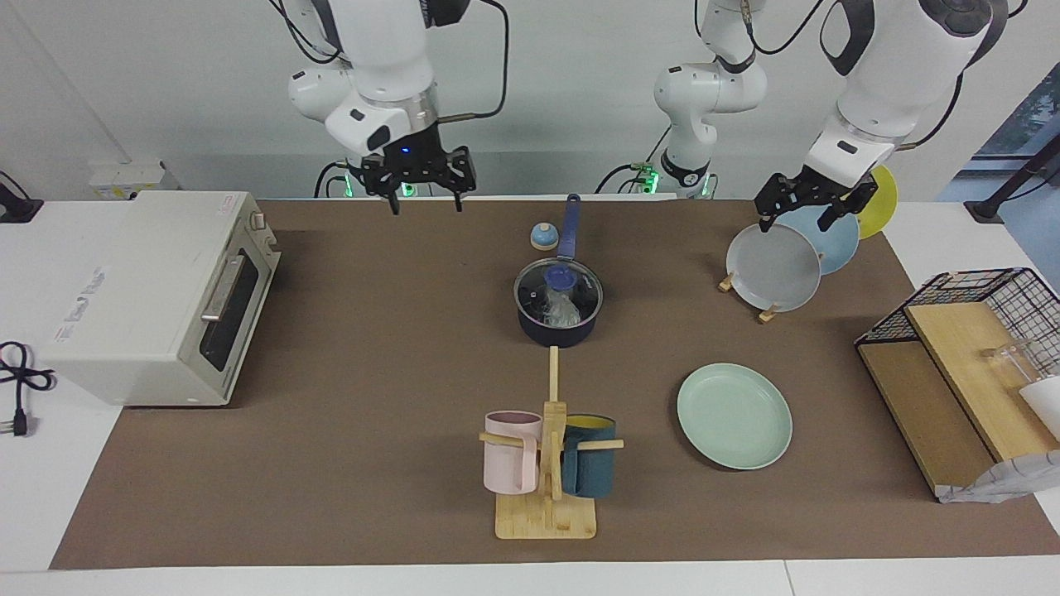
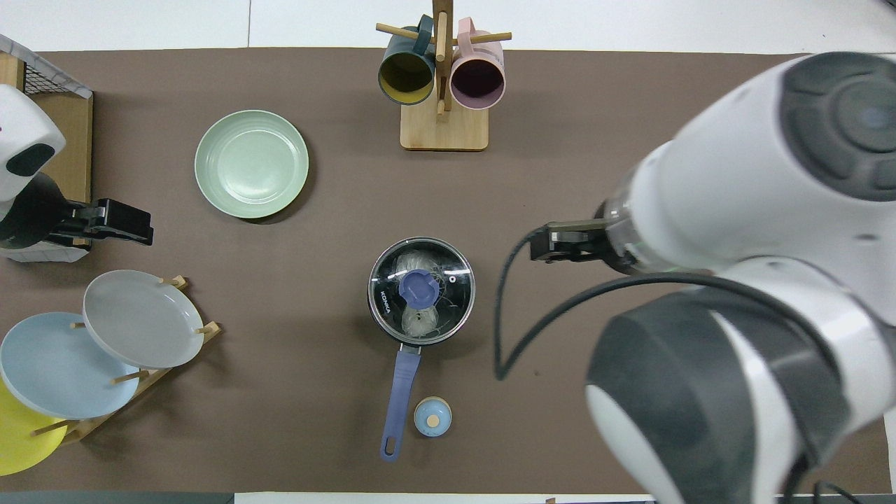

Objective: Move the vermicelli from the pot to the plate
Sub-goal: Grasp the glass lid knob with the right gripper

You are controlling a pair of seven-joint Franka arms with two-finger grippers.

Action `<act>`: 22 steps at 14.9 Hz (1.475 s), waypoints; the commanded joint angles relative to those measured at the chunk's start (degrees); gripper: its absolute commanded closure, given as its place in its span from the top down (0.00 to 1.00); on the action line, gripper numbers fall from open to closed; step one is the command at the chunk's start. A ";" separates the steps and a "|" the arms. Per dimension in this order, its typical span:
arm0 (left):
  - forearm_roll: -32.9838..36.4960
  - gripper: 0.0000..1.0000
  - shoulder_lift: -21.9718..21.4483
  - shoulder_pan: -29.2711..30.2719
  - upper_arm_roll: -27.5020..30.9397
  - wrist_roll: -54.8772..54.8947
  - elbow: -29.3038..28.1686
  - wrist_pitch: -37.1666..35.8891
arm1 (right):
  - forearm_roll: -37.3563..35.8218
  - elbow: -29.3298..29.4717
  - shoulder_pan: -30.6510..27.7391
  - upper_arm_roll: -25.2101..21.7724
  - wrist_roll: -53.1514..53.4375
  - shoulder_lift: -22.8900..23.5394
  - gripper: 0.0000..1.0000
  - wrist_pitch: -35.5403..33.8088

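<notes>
Two grippers we list, both unclenched and empty: right gripper [image 1: 423, 201] between the pot and the toaster oven, left gripper [image 1: 812, 210] over the grey plate [image 1: 773, 269]; vermicelli [image 2: 418, 320] under the pot's lid [image 2: 421, 290].

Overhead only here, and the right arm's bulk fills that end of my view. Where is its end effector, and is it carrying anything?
Observer: The right end effector is open and empty, up in the air over the middle of the table, between the toaster oven and the pot.
Operator: I can't see the oven at all. Is its door open?
Observer: No, the door is shut, and nothing touches the oven.
</notes>
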 commanded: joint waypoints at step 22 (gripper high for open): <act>-0.88 1.00 -1.06 0.92 -0.44 -0.07 -0.66 -0.16 | -5.89 -9.56 16.47 0.45 16.38 14.23 0.89 26.10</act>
